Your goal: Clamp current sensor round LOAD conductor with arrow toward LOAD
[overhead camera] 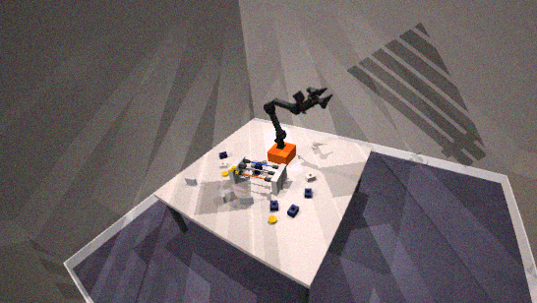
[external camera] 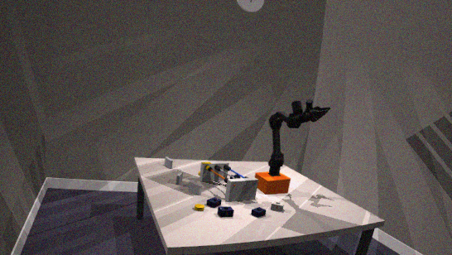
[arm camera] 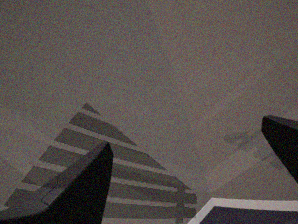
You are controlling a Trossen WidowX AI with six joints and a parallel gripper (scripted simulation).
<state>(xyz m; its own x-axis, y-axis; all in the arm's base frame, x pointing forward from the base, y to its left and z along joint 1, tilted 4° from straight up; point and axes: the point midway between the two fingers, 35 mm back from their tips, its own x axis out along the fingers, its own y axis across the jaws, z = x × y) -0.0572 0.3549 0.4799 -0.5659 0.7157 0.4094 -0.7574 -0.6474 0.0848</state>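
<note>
The arm (external camera: 275,141) rises from its orange base (external camera: 272,183), elbow bent, gripper (external camera: 320,112) high, fingers spread and empty; the sensor is perhaps the small white block (overhead camera: 310,177) on the table (overhead camera: 295,246)

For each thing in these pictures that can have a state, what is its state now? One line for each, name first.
claw: open, holding nothing, raised high, pointing away from the fixture.
arm: upright on the orange base, bent at the top.
conductor fixture: standing on the table, conductors strung between its end plates, no sensor visibly clamped on them.
dark blue blocks: resting on the table, apart from the fixture.
yellow disc: lying flat on the table.
</note>
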